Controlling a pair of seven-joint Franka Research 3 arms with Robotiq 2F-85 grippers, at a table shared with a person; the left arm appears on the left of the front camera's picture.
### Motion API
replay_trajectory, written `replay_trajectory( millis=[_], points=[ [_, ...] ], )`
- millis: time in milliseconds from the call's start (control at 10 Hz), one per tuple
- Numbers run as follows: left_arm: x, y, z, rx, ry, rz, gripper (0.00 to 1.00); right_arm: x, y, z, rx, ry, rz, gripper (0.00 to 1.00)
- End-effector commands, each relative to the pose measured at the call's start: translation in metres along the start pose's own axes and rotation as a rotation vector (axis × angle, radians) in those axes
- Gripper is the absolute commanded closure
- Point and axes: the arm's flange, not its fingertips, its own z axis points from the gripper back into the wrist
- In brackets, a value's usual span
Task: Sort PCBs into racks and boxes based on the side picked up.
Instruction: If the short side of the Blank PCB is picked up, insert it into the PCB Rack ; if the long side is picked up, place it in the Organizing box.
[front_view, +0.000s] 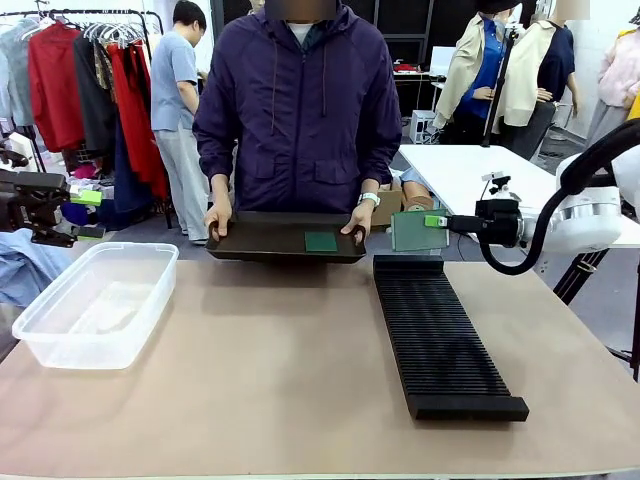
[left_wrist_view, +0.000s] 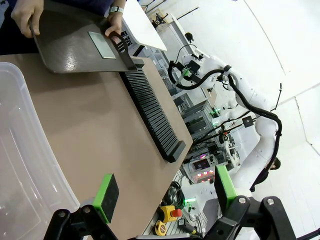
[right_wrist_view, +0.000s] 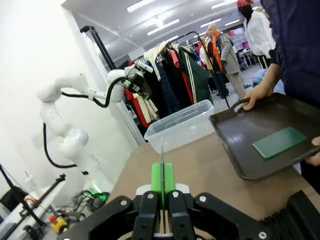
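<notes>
While the right end effector (right_wrist_view: 162, 181) is clamped narrow on a PCB (front_view: 415, 232), seen edge-on between its pads in the right wrist view, we log the step as carry-to-destination. In the front view the board hangs upright in the air, broad face toward the camera. It is above the far end of the rack (front_view: 440, 335) without touching it, just beside the tray's right corner.

Which face counts as the picked-up side we cannot tell.

Judgement: if the rack is the target, the next move calls for lowering the board's bottom edge squarely into one slot, parallel to the ribs, before letting go. A tilted board could ride over the ribs. Otherwise the board must cross the bench (front_view: 280, 360) to the box (front_view: 60, 335), which sits at the left, well apart.

The left end effector (left_wrist_view: 165, 192) stands wide with nothing in it, over the bench near the box's rim.

A second PCB (front_view: 321, 241) lies flat on the tray (front_view: 260, 245), which the person's hands (front_view: 218, 216) hold at the far edge.
</notes>
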Motion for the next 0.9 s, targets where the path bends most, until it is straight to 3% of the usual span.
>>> replay_trajectory(
  millis=[0,500,800],
  points=[
    [0.0,-0.002,0.001,-0.001,0.0,0.007,0.0,-0.008,-0.015,0.012,-0.002,0.066,0.122,1.0],
    [0.0,-0.002,0.001,-0.001,0.0,0.007,0.0,-0.036,-0.034,0.035,0.002,0.005,0.283,1.0],
    [0.0,-0.002,0.001,-0.001,0.0,0.007,0.0,-0.06,-0.044,0.043,-0.029,0.017,0.329,1.0]
  ],
)
